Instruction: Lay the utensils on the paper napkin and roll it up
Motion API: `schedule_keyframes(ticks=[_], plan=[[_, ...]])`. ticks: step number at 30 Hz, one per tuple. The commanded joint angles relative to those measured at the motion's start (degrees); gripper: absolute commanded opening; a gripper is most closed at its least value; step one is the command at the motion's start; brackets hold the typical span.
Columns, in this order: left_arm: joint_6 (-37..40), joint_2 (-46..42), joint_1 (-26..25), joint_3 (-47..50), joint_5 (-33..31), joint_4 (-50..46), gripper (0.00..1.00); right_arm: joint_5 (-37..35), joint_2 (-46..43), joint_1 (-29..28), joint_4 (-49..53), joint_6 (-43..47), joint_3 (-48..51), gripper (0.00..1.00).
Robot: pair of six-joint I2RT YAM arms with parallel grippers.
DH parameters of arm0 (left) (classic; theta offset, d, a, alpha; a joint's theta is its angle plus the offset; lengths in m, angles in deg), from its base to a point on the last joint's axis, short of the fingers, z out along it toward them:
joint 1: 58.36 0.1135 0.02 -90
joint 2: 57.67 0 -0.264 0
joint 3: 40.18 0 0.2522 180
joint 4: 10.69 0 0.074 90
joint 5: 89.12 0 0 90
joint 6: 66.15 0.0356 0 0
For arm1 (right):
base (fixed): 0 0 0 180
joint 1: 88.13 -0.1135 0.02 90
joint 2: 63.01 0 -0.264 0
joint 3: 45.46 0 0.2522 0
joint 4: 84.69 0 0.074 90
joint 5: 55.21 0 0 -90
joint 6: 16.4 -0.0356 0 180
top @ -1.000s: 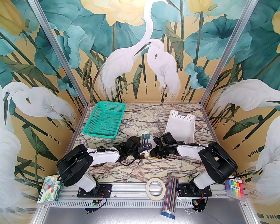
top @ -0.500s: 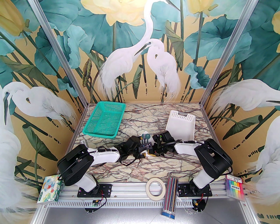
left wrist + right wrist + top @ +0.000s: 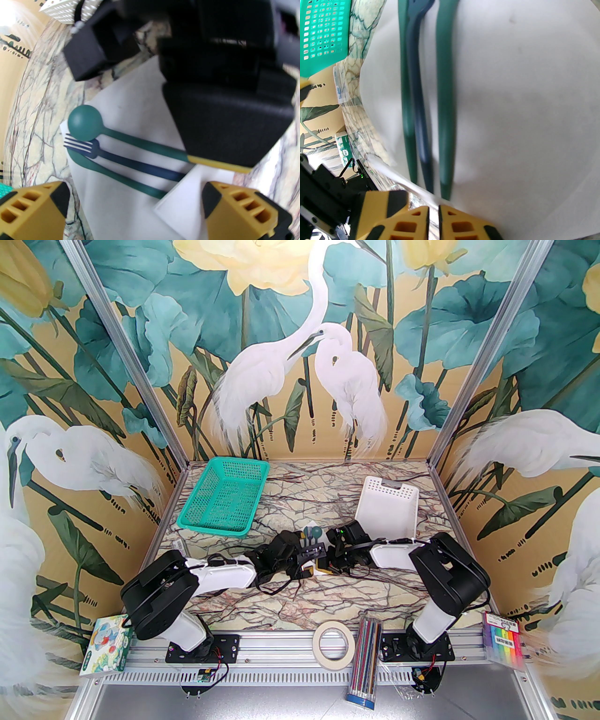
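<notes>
The paper napkin lies on the marble table under both grippers. On it rest a dark green spoon, a dark blue fork and a third slim green utensil, side by side. One napkin corner is folded up over their handle ends. My right gripper is shut on that lifted edge, just past the handles. My left gripper stands open above the near part of the napkin, one finger on each side of the folded corner. In the top view the spoon's bowl peeks out beyond the two wrists.
A green mesh basket sits at the back left and a white perforated basket at the back right. On the front rail lie a tape roll, a pencil pack, a marker pack and a printed box.
My right arm has swung left toward the left gripper, carrying the napkin corner over the utensil handles. The left arm has barely moved.
</notes>
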Motion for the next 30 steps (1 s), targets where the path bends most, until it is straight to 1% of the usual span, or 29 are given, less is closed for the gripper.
schedule_keyframes(ticks=[1,4,6,10,14,18,20,22,24,27,30], plan=[[-5.88,-5.12,0.37,1.11,1.29,2.81,0.99,-1.73,1.10,-0.42,0.88,-0.21,-1.14,0.16],[-11.40,-8.14,0.40,1.63,-1.05,2.59,1.00,-1.86,1.49,-0.42,1.00,-0.19,-1.34,0.16],[-16.44,-10.54,0.41,2.44,-3.13,2.78,0.99,-1.99,1.49,-0.42,1.11,-0.11,-1.43,0.16],[-31.50,-16.94,0.35,5.32,-3.79,2.15,0.99,-2.22,1.49,-0.42,1.19,-0.19,-1.52,0.16],[-46.11,-23.36,0.37,8.07,-5.30,-2.11,0.99,-2.51,1.32,-0.53,1.61,0.13,-1.42,0.16],[-57.44,-27.27,0.38,8.81,-4.67,-9.61,0.99,-2.56,1.49,-0.59,1.99,0.25,-1.36,0.16],[-60.61,-27.96,0.49,8.66,-2.51,-13.31,0.99,-2.82,1.41,-0.60,2.05,0.26,-1.30,0.16],[-63.22,-27.57,1.42,8.37,2.25,-16.00,0.99,-3.00,1.31,-0.68,2.17,0.30,-1.20,0.16],[-66.39,-26.32,3.11,8.31,8.85,-16.33,0.97,-3.18,1.23,-0.77,2.42,0.31,-1.16,0.16],[-69.61,-23.40,4.53,7.70,16.73,-15.83,0.92,-3.41,1.05,-0.84,2.88,0.44,-1.27,0.16],[-70.71,-20.11,4.73,6.57,21.44,-16.19,0.86,-3.52,1.08,-0.82,3.12,0.56,-1.28,0.16]])
